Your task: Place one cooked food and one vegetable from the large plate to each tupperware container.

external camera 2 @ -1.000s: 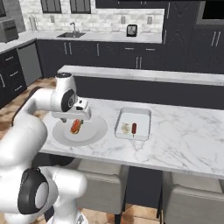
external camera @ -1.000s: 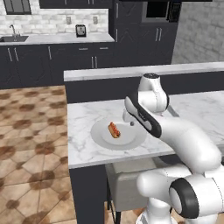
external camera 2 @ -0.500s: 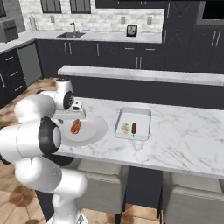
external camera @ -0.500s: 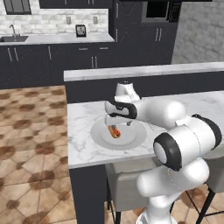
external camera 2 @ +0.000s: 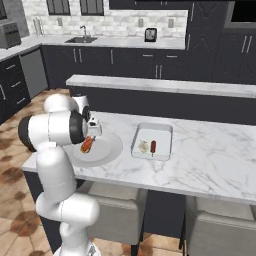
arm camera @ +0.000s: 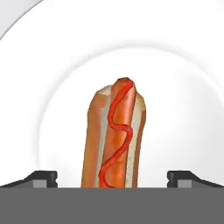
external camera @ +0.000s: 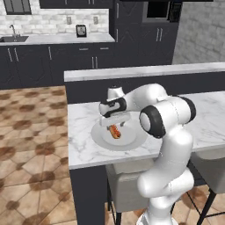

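A hot dog (arm camera: 116, 135) with a red sauce squiggle lies on the large plate (arm camera: 183, 109), a wide pale round dish on the marble counter. My gripper (arm camera: 113, 177) is open just above it, its two dark fingertips (arm camera: 41, 178) standing either side of the hot dog's near end and apart from it. From the base, the gripper (external camera: 113, 123) hangs low over the hot dog (external camera: 115, 131) on the plate (external camera: 99, 136). To the right of the plate (external camera 2: 107, 150) sits a tupperware container (external camera 2: 162, 140) holding a pale piece (external camera 2: 143, 146) and a dark red sausage (external camera 2: 153, 146).
A raised ledge (external camera 2: 165, 85) runs behind the marble counter (external camera 2: 215, 155). The counter's front edge lies just in front of the plate. Pale stools (external camera 2: 110, 210) stand under the counter. My own white arm crosses the counter right of the plate in the left base view.
The arm has swung over to the plate and the hand has come down onto the hot dog. The jaws have stayed open and the food has not moved.
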Available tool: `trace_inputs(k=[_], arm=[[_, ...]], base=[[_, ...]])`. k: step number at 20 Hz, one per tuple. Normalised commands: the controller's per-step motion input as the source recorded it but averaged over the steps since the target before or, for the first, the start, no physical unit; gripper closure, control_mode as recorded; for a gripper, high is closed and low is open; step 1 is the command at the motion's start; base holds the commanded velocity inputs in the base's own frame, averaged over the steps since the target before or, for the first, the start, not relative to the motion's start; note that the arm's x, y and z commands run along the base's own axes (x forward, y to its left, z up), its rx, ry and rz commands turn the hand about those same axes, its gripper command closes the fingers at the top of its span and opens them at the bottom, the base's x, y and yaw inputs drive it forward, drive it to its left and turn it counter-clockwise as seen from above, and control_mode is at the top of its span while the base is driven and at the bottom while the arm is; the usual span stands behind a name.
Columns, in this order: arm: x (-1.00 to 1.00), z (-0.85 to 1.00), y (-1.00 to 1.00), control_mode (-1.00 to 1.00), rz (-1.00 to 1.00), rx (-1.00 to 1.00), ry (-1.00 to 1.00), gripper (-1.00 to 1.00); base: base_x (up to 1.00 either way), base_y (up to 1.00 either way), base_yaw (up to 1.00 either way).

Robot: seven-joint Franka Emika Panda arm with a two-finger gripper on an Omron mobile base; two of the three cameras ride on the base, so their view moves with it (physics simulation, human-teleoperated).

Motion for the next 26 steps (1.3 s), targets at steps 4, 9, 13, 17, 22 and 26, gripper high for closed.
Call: trace_inputs(k=[4,9,13,17,22,26], arm=[[0.22,-0.38,0.00,-1.00,-0.08,-0.03,0.13,-1.00],[0.00,-0.45,-0.01,-1.00,-0.02,-0.04,0.12,-1.00],[0.00,-0.42,-0.08,-1.00,-0.02,0.00,0.09,-1.00],[0.00,-0.24,0.00,-1.00,-0.01,0.00,0.04,-1.00],[0.00,-0.20,0.00,-1.00,0.00,0.00,0.04,1.00],[-0.11,0.01,-0.08,-1.00,-0.03,0.01,0.01,1.00]], base=[[0.00,0.00,0.00],[0.00,0.00,0.00],[0.00,0.00,0.00],[0.00,0.00,0.00],[0.00,0.00,0.00],[0.00,0.00,0.00]])
